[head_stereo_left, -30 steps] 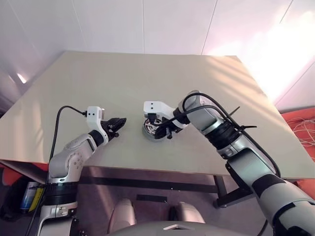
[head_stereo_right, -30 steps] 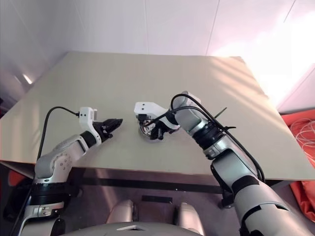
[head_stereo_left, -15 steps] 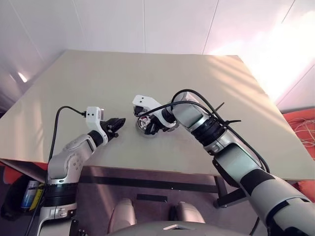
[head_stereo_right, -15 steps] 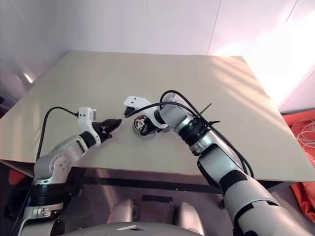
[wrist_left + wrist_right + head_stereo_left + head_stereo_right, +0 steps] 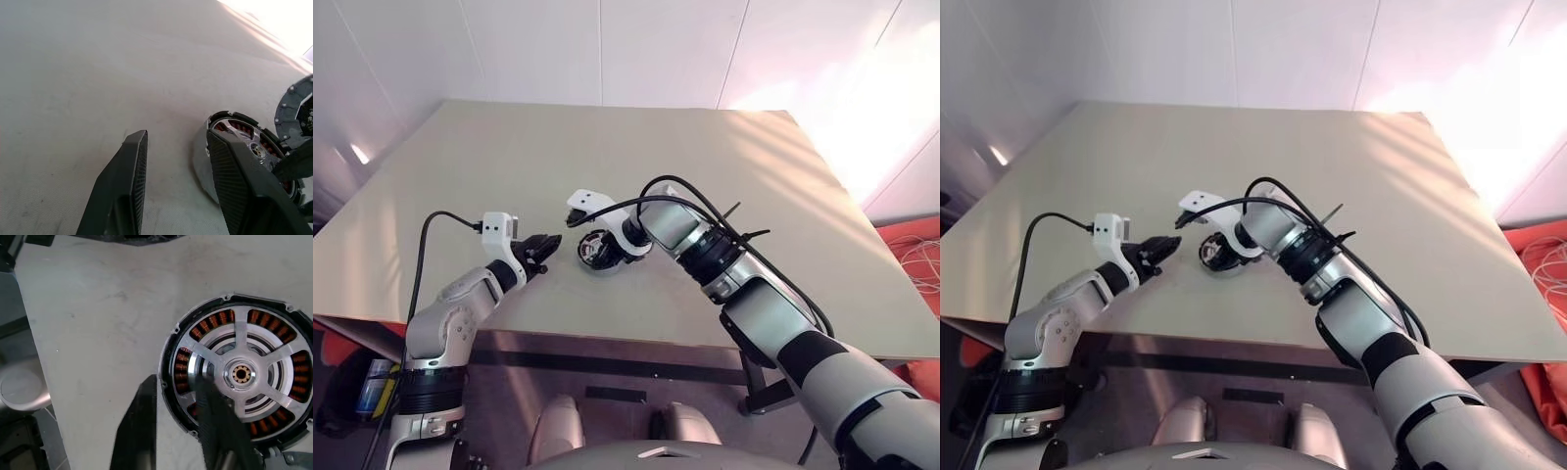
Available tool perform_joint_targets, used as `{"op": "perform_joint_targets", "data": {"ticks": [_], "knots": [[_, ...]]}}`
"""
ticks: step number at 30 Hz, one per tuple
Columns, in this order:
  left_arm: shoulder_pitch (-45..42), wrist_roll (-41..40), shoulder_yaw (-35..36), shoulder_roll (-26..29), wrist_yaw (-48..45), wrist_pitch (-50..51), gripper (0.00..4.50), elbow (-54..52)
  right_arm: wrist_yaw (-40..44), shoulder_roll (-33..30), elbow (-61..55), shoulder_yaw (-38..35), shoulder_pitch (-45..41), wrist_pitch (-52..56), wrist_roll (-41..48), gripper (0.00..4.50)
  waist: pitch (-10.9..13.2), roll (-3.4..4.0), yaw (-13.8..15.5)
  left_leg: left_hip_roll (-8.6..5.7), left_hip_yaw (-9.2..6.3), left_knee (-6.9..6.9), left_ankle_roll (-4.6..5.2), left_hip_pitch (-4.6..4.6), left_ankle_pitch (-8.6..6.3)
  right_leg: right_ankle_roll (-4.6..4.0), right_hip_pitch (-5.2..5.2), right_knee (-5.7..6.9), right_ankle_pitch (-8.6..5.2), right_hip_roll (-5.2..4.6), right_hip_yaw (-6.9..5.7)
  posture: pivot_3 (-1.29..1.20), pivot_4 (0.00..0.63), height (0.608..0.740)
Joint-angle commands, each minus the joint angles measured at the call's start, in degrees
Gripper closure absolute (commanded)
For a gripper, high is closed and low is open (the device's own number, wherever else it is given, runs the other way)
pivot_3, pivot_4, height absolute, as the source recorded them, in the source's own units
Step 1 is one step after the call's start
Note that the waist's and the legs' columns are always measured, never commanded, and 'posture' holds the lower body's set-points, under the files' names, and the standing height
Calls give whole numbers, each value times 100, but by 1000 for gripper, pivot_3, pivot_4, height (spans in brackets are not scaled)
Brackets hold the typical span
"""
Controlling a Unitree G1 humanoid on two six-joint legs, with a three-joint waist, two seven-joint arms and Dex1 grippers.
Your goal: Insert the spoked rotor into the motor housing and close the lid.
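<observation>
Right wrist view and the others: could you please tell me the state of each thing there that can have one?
Dark round motor housing with coppery windings: flat on the beige table, open.
Shiny silver spoked rotor: seated on the housing, windings showing between its spokes.
Right gripper: open, fingers astride the housing's rim.
Left gripper: open, empty, beside the housing.

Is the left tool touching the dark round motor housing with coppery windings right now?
No. In the left wrist view the left tool stands open beside the dark round motor housing with coppery windings; one black finger overlaps its rim, but the eye views show a gap.
</observation>
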Motion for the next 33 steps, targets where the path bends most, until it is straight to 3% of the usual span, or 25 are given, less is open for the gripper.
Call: {"op": "perform_joint_targets", "data": {"ticks": [1,10,15,20,25,28,33], "knots": [[-80,-56,76,45,-1,-46,2478,-195,-36,-62,-280,-12,-252,133,177,2292,0,0,2,0,0,-1,-1,0,1,0,0,0,0,0,0,0,0,740],[-178,-27,32,35,-43,-76,2478,-61,-249,67,-752,-550,-888,820,825,2292,1,1,-4,1,0,-12,-6,3,3,-1,-4,0,-1,3,0,0,0,740],[-311,12,-45,35,-126,-120,2478,90,-764,61,-431,-1462,-1352,-88,976,2292,2,1,17,0,0,-14,-8,4,4,4,-6,0,-6,2,1,0,0,740],[-428,67,-117,131,-300,-158,2478,251,-858,-963,-534,-1352,-697,-2360,473,2292,0,-13,169,-7,1,-14,-7,5,4,37,2,-6,-24,-3,2,0,0,740],[-538,101,-206,301,-535,-165,2478,410,-1025,-2234,-455,-1300,28,-4352,-194,2292,3,-14,183,-18,2,-13,-9,-2,5,6,2,-5,-4,-9,2,0,0,740],[-633,188,-291,358,-635,-213,2478,522,-1208,-2701,-445,-1438,435,-4736,-389,2292,2,-14,142,-15,2,-13,-8,-4,5,4,-3,-3,-5,-5,2,0,0,740],[-794,336,-416,402,-759,-315,2478,728,-1229,-3038,-1242,-1742,1374,-4427,-297,2292,3,-11,101,-14,3,-12,-2,2,3,1,2,-4,-6,-2,2,0,0,740]]}}
